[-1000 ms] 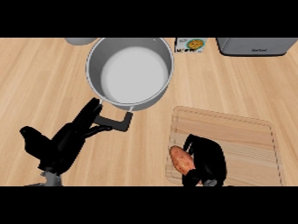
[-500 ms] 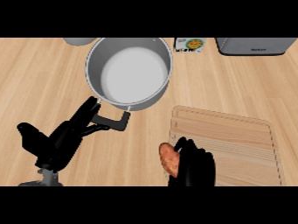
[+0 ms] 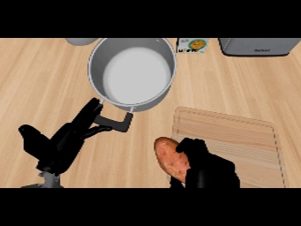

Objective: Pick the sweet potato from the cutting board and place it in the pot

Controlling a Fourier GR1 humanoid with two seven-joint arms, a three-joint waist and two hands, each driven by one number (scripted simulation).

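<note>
Wooden counter, pale grain. Left hand, 8 o'clock: fingers straight, beside the pot handle. Pot, 12 o'clock. Sweet potato, 6 o'clock, off the cutting board, right hand curled around it. Grey appliance, 1 o'clock.

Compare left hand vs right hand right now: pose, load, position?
The left hand holds nothing, while the right hand is curled round the sweet potato. The left hand's fingers are stretched out toward the pot handle, whereas the right hand's are wrapped. The left hand sits over bare counter left of the pot handle; the right hand is at the cutting board's left edge. Both are black and enter from the lower edge.
</note>
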